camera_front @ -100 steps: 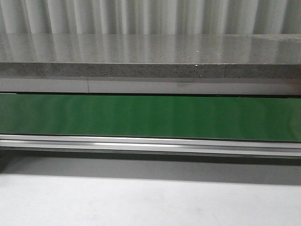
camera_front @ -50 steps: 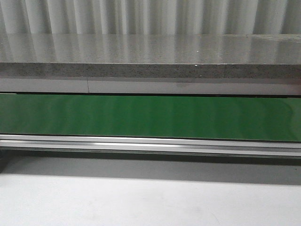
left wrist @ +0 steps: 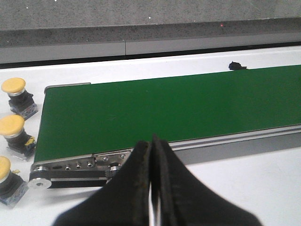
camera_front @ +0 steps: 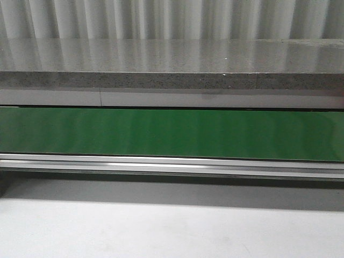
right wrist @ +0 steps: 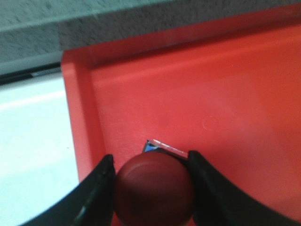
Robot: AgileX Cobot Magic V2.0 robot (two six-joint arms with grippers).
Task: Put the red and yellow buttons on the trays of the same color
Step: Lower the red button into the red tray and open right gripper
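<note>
In the right wrist view my right gripper (right wrist: 151,158) is shut on a red button (right wrist: 154,188), its fingers pressed against both sides of the domed cap. The button is over the floor of the red tray (right wrist: 211,94), near the tray's corner wall; whether it touches the floor I cannot tell. In the left wrist view my left gripper (left wrist: 151,143) is shut with nothing in it, just before the end of the green belt (left wrist: 164,108). Three yellow buttons (left wrist: 13,86) (left wrist: 11,125) (left wrist: 3,167) stand in a row on the white table beside that belt end. The yellow tray is out of view.
The front view shows only the green conveyor belt (camera_front: 172,131), its metal rail (camera_front: 172,164) and a grey stone ledge (camera_front: 172,64) behind; no arm appears there. A small dark scrap (left wrist: 236,66) lies on the table behind the belt.
</note>
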